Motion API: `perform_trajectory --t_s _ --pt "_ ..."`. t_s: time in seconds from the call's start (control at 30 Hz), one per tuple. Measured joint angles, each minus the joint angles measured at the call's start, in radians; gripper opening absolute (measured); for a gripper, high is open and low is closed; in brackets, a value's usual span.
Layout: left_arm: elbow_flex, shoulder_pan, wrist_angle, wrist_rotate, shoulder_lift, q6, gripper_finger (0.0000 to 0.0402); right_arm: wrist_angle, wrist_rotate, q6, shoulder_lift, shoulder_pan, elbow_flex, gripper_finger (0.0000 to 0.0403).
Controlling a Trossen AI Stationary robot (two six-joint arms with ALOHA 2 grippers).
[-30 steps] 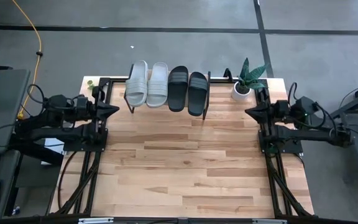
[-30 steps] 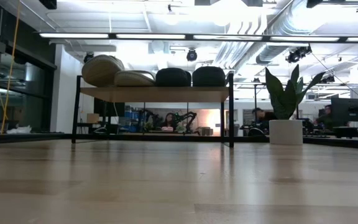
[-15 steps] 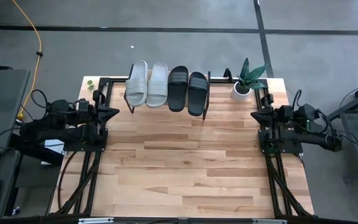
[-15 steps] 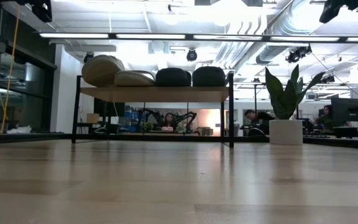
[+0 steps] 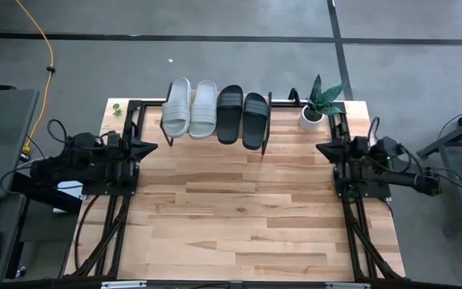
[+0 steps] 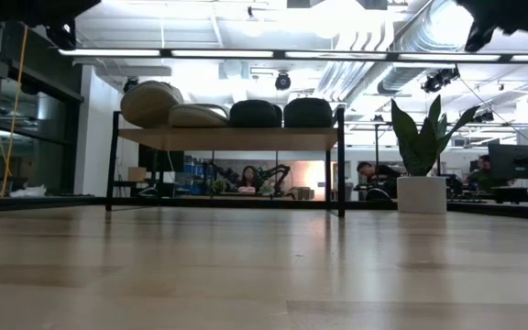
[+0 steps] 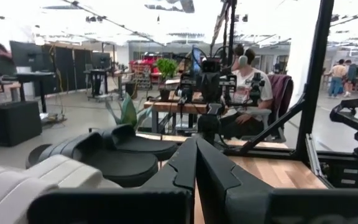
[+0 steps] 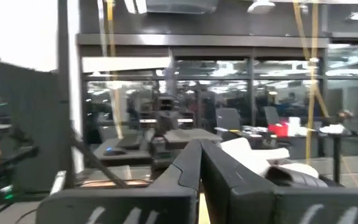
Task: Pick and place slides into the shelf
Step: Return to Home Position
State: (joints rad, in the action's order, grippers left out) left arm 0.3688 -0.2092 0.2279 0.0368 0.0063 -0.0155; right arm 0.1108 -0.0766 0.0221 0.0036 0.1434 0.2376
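The job appears to be at its closing step, homing the arms. The light grey slip-on slides (image 5: 176,108) and the black wide-strap slides (image 5: 230,114) are lying side by side on the low light-wood shelf (image 6: 227,138), upper centre of the high view. The left gripper (image 5: 147,148) and right gripper (image 5: 323,148) are sitting at mid-left and mid-right, fingers clenched on nothing. The next move likely calls only for settling to rest. The pale plank surface (image 5: 231,217) is carrying a white-potted plant (image 5: 312,115) at upper right. Beyond, a person in headphones (image 7: 248,84) is sitting in a bright workshop.
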Motion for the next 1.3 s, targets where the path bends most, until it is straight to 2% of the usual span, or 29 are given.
perform_trajectory --t_s 0.17,0.53,0.7,1.07,1.2,1.3 --pt "-0.031 0.000 -0.001 0.023 0.000 -0.001 0.0000 0.084 0.017 -0.019 0.000 0.000 -0.070 0.0000" --pt "-0.088 0.000 -0.072 0.039 0.000 -0.016 0.0000 0.091 0.020 0.026 0.000 0.001 -0.128 0.0000" --pt "-0.108 0.000 -0.075 0.062 0.000 -0.017 0.0000 0.146 0.043 0.040 0.000 0.001 -0.169 0.0000" --pt "-0.186 0.000 -0.123 0.094 0.000 -0.020 0.0000 0.142 0.049 0.041 0.001 0.001 -0.213 0.0000" --pt "-0.201 0.000 -0.122 0.116 0.000 -0.020 0.0000 0.143 0.104 0.037 0.001 0.001 -0.228 0.0000" --pt "-0.201 0.000 -0.127 0.116 0.000 -0.020 0.0000 0.132 0.101 0.031 0.001 0.001 -0.228 0.0000"
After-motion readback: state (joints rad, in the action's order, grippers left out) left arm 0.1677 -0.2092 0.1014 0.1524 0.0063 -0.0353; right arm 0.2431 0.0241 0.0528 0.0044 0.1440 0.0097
